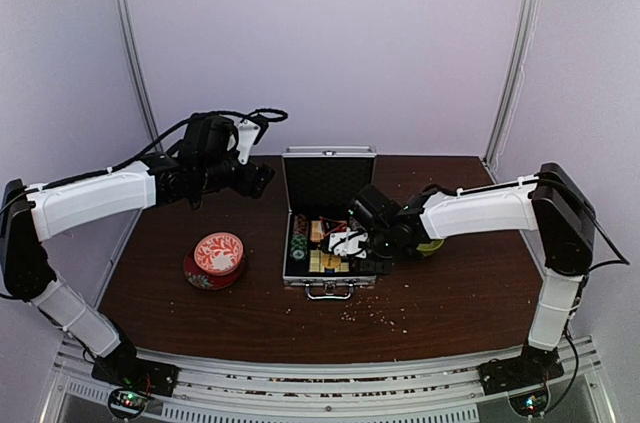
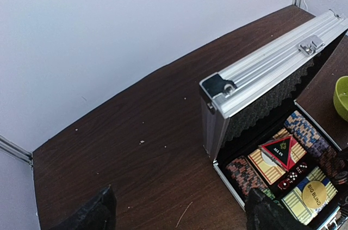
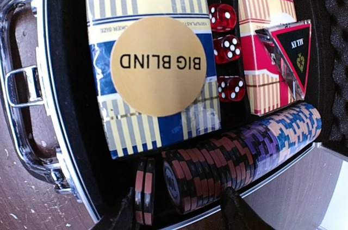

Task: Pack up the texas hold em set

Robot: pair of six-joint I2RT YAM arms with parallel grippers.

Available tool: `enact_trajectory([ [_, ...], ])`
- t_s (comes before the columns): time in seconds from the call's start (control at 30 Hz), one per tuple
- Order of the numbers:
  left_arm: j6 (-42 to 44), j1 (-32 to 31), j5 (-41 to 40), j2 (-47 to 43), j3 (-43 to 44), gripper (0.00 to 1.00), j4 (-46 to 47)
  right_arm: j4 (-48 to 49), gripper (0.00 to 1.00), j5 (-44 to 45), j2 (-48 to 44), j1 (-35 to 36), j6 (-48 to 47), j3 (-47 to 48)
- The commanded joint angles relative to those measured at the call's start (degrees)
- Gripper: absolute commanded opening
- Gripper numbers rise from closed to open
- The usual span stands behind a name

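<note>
Two arms: white link shells, black joints. Left arm (image 1: 90, 198): black cable looped above the wrist. Right arm (image 1: 480, 211): black elbow housing, black fingers (image 3: 239, 216).

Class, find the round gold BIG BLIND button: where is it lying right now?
In the right wrist view the BIG BLIND button lies flat on the blue-striped card deck inside the open case, left of the three red dice.

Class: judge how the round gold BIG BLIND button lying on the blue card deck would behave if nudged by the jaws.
The BIG BLIND button looks flat and smooth, so it would probably slide across the glossy blue deck rather than roll. It seems thin and light. Lying flush, its edge is likely hard to pinch.
</note>
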Motion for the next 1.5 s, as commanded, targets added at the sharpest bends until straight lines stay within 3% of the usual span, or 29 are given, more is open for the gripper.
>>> enact_trajectory([
  [0.0,0.3,-0.1,1.0,0.9,1.7,0.83,1.4,0.1,0.53,0.9,0.7,0.3,0.1,0.0],
  [1.47,0.1,0.0,1.9,1.5,2.0,0.84,1.0,-0.8,0.53,1.4,2.0,-2.8,4.9,4.2],
])
